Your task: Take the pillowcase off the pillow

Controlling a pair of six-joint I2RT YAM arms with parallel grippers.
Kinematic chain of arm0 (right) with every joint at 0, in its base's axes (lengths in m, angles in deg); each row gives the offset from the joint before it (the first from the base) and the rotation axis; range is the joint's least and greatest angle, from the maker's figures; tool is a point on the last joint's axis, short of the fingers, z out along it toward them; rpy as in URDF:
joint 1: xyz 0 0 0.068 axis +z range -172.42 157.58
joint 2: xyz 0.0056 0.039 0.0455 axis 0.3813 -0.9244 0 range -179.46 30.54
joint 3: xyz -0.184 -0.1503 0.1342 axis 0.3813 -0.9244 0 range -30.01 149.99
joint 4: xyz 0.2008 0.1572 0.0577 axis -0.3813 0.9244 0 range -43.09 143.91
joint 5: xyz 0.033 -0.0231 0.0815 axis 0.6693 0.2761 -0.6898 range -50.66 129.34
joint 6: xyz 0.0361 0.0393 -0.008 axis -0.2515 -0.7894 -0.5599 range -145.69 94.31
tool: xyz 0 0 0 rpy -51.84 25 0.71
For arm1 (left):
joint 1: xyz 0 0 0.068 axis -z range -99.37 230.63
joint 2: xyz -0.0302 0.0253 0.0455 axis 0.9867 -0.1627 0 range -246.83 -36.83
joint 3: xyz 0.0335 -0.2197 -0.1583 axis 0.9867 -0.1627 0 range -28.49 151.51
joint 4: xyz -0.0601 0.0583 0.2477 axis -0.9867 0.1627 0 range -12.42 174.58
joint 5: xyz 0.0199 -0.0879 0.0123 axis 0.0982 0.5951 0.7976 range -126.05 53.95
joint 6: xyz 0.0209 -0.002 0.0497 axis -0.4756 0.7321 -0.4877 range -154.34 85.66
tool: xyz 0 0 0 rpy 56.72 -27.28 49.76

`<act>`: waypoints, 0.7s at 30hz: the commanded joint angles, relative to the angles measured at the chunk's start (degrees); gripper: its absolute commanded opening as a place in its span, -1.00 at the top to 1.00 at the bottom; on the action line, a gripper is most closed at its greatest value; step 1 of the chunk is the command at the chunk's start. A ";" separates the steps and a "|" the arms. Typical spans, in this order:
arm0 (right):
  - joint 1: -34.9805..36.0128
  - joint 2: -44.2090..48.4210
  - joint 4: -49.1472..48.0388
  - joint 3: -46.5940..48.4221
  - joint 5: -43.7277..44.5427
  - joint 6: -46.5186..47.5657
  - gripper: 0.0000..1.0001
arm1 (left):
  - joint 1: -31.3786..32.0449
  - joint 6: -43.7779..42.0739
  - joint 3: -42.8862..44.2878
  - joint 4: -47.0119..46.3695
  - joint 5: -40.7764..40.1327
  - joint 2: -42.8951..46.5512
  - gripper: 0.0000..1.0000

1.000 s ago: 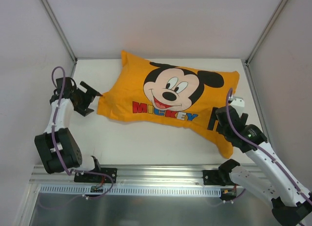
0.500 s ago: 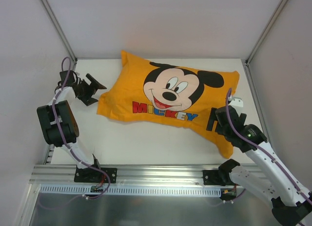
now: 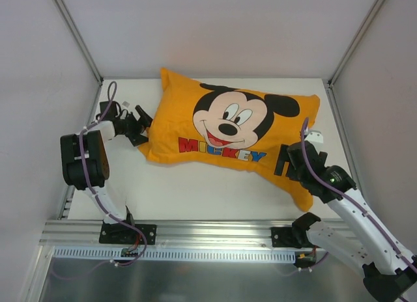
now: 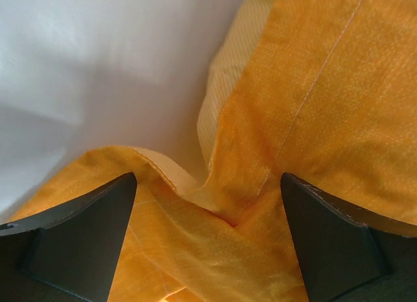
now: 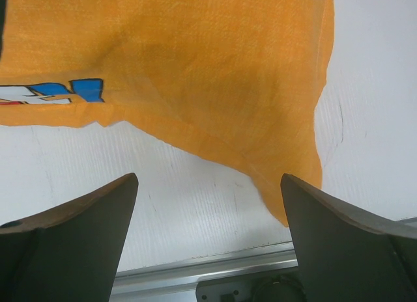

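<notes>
Your left gripper (image 3: 134,123) has swung onto the left hem of the orange Mickey-print fabric pillowcase (image 3: 195,129), jaws wide and empty like the right gripper (image 3: 287,162), so pinching comes next.

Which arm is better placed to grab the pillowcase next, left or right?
Left. The left gripper is open with pillowcase fabric bunched between its fingers at the hemmed end; the right gripper hangs open above the table, just off a corner.

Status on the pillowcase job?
Left fingers open, straddling pillowcase edge fold. Right fingers open over its near right corner. Pillowcase not yet off. Nothing in the way.
</notes>
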 commanded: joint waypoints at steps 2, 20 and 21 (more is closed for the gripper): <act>0.23 0.81 -0.04 -0.84 -0.41 -1.07 -0.93 | 2.78 -0.08 -6.02 -1.43 -1.87 8.52 -0.94; 0.23 -0.77 -1.36 -1.11 -0.41 0.07 -0.93 | 14.38 -3.41 -22.12 4.36 -17.79 45.17 -0.97; 0.14 -0.86 -1.45 -1.11 -0.32 0.16 -0.93 | 14.73 -5.76 -21.77 4.72 -16.57 45.62 -0.97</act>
